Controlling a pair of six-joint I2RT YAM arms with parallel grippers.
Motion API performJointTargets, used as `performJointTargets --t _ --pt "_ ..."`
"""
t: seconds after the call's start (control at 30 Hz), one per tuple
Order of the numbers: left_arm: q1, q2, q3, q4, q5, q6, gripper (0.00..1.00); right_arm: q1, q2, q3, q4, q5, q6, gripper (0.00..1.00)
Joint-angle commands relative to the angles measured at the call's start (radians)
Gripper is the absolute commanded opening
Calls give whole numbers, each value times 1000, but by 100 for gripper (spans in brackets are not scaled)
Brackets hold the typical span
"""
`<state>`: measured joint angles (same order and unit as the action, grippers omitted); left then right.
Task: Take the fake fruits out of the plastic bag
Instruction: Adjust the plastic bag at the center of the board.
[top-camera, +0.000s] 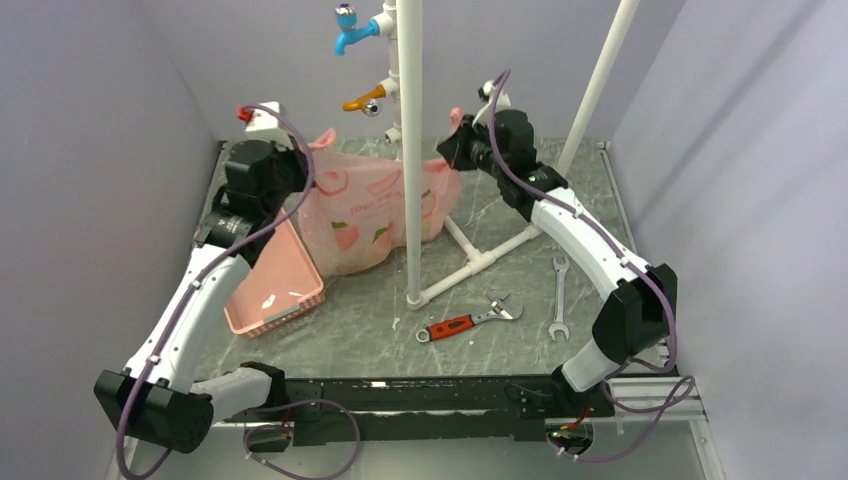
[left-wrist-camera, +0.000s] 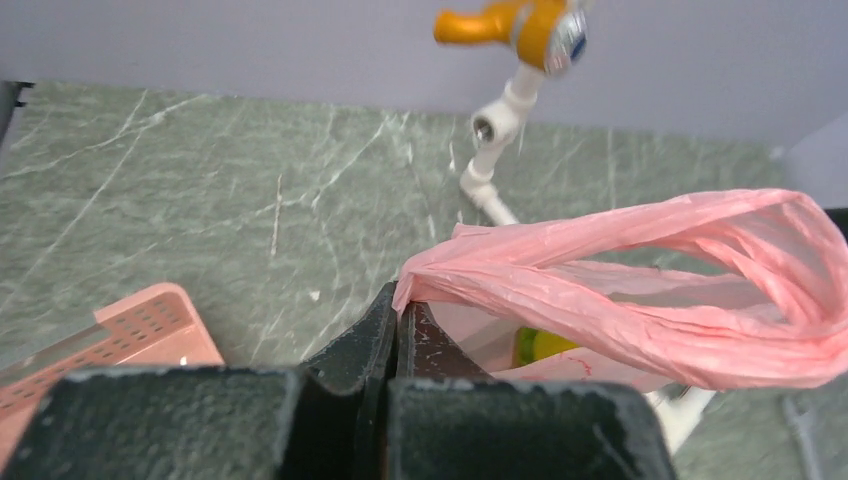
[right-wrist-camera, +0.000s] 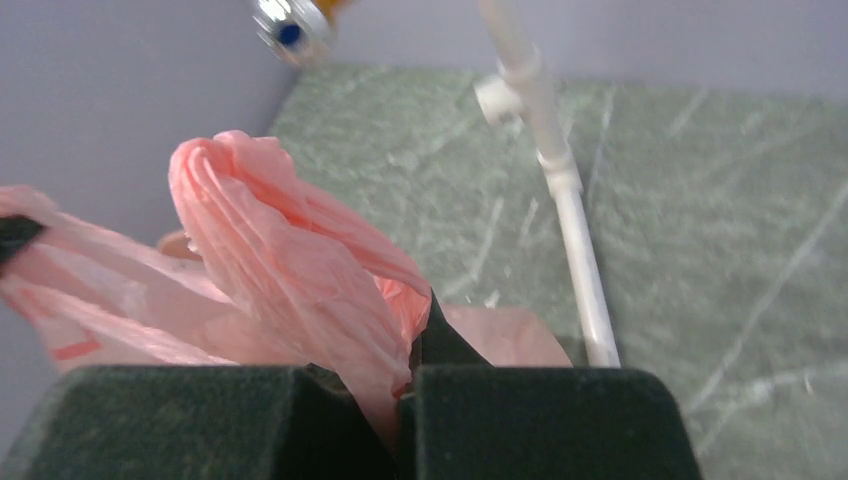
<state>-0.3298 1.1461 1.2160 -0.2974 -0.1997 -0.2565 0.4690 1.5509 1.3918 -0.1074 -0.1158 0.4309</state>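
1. One plastic bag (top-camera: 372, 215), pink and translucent, hung stretched between the two arms above the far middle of the table (top-camera: 380, 310). It sat partly behind the white pipe stand (top-camera: 410, 150).
2. Fake fruits (left-wrist-camera: 543, 345): one yellow-green patch showed inside the bag's mouth in the left wrist view. No count was possible.
3. Left fingers (left-wrist-camera: 368, 340) were pressed together on one handle loop.
4. Right fingers (right-wrist-camera: 440, 345) were clamped on the other bunched handle.
5. One pink slotted basket (top-camera: 270, 285) lay near the left arm, just beside the bag.
6. Two wrenches lay on the table: one red-handled adjustable wrench (top-camera: 468, 322) and one plain spanner (top-camera: 559, 298).
7. Two taps were on the stand: one blue tap (top-camera: 350, 28) and one orange tap (top-camera: 365, 100).
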Motion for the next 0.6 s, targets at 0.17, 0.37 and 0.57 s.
performJointTargets --t 0.17,0.37,0.57 --pt "324 53 92 219 467 -332 0 -83 3 229 -30 4 -55 0" --pt "348 35 -118 287 629 -309 0 -82 -133 -147 99 -63 5 0" --pt "356 -97 -391 258 606 -294 0 -69 -271 -439 151 -139 52 1"
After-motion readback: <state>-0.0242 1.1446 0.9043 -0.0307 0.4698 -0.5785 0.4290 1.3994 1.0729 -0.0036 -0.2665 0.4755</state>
